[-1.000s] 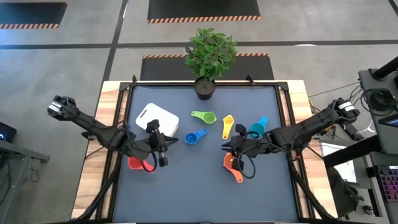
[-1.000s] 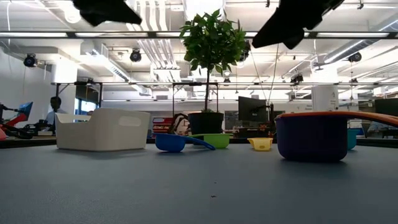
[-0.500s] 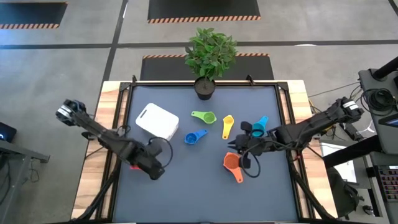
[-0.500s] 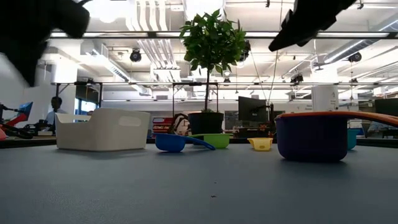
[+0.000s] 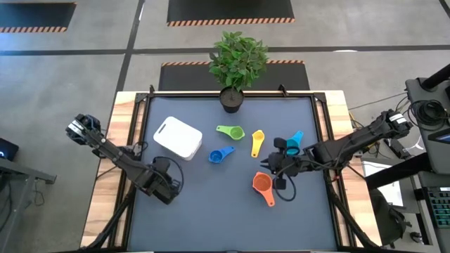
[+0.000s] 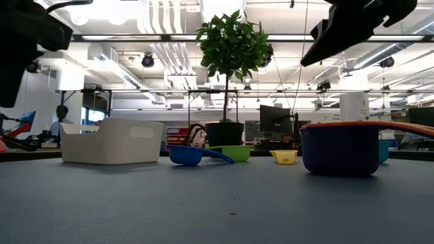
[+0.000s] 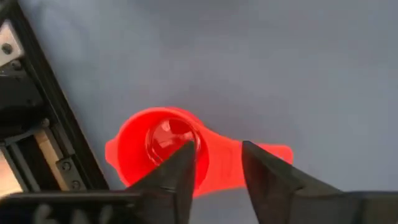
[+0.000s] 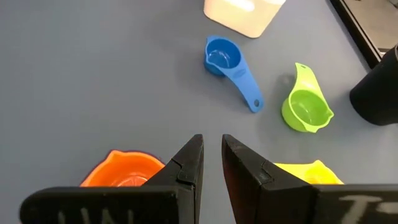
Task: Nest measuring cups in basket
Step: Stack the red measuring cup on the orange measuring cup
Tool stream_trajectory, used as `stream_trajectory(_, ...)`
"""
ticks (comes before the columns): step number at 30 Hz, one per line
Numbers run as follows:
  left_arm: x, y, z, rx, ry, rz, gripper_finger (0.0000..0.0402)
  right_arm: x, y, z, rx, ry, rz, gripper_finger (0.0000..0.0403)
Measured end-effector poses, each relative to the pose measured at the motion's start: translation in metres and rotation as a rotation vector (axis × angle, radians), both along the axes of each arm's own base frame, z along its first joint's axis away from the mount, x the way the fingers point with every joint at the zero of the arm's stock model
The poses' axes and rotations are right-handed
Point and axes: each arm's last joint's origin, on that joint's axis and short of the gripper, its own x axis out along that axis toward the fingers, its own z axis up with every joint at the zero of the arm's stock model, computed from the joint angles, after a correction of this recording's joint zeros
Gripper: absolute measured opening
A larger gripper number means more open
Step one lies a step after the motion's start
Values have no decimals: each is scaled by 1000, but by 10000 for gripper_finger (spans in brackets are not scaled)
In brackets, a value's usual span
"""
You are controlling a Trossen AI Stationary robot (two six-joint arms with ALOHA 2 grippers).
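Grey concrete floor (image 5: 84,63) with hazard-striped dark mats (image 5: 230,10), wood-edged bench (image 5: 125,112) topped by a dark mat, potted plant (image 5: 238,60) at its far edge, ceiling strip lights (image 6: 169,37), monitors (image 6: 273,119) beyond.

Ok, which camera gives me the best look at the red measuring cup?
The left wrist view: the red cup lies on the mat right beyond the left tool, bowl and flat handle both showing. In the high view the left arm covers it. The low view and right wrist view do not show it.
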Motion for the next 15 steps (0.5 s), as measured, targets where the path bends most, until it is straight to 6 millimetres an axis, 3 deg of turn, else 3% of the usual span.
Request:
stream_trajectory(6, 2, -1, -8, 31, 11, 44, 175, -1, 0, 1, -21, 0, 19, 47)
stream_trajectory(15, 7, -7, -27, 41, 116, 80, 168, -7, -3, 4, -22, 6, 18, 47)
